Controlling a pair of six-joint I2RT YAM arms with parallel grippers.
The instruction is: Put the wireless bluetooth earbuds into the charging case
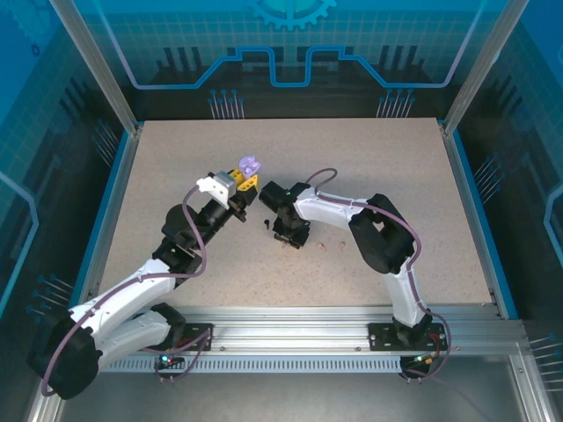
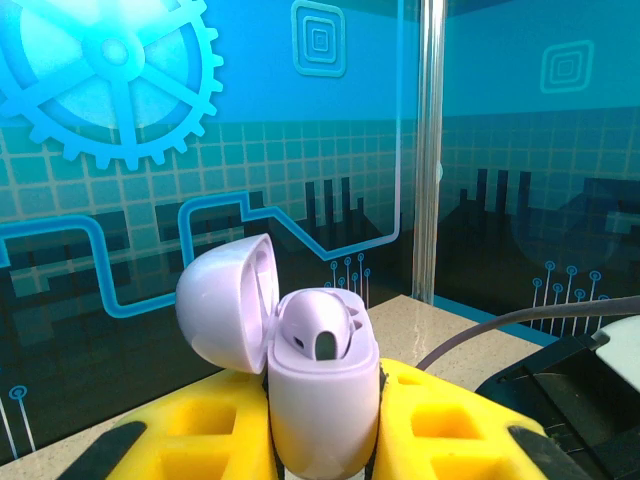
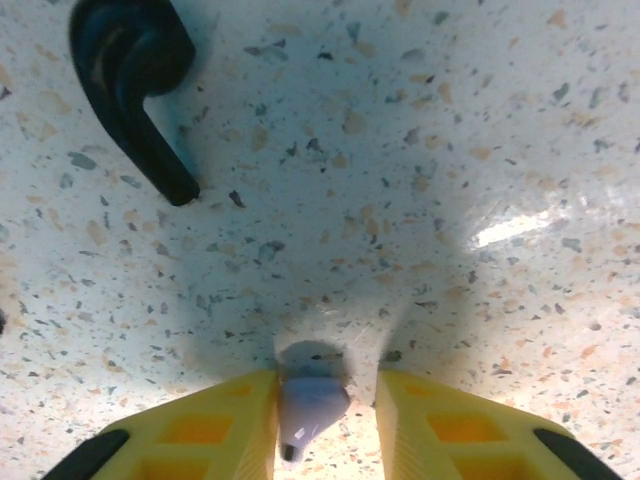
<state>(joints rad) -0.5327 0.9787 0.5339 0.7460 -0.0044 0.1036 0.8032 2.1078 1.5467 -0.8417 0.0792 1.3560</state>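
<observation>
**A:** Where the table (image 1: 396,176) is nearest the arms, what is seen?

**B:** The right gripper (image 1: 288,236) is pointed straight down at the table. Its yellow fingers (image 3: 440,430) are set a little apart. A lilac earbud (image 3: 310,405) is seen lying on the table between them. One finger is right up against the earbud, but a small gap is left on the other side. So the earbud is not pinched yet.

**A:** Is anything else found close by?

**B:** A black earbud (image 3: 135,90) is laid flat on the table, a bit past the fingers. It is touched by nothing.

**A:** And what is seen farther back?

**B:** The left gripper (image 1: 246,178) is held up above the table. It is closed tight on a lilac case (image 2: 320,410), which is held upright between its two yellow fingers. The lid (image 2: 225,310) is swung open to one side. A second lilac earbud (image 2: 320,335) is seen sitting inside the case. Behind all of this, a blue glass wall (image 1: 290,44) is seen.
</observation>
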